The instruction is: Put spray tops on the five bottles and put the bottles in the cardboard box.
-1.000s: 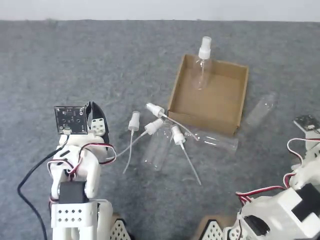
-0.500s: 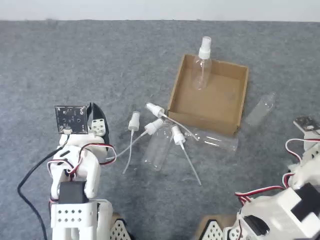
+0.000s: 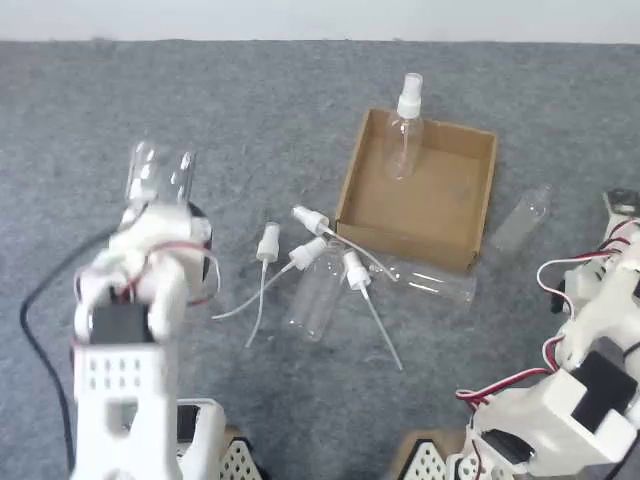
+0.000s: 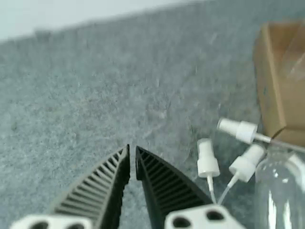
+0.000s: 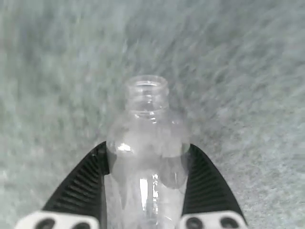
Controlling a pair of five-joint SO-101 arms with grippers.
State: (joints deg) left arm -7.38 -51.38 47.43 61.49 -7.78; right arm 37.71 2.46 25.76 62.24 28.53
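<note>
I work over a counter (image 3: 250, 120) covered, as far as I can see, in grey felt-like carpet with a short, flecked nap. Along its far edge a pale, plain wall (image 3: 300, 18) rises as a narrow band. The light falls soft and even across the counter, and the shadows on it are faint.

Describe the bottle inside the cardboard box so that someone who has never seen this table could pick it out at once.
Find the open cardboard box on the grey carpet, beyond the loose spray tops. In its far left corner stands a clear bottle wearing a white spray top. It is the only bottle inside the box; the nearby bottles lie flat on the carpet outside it.
</note>
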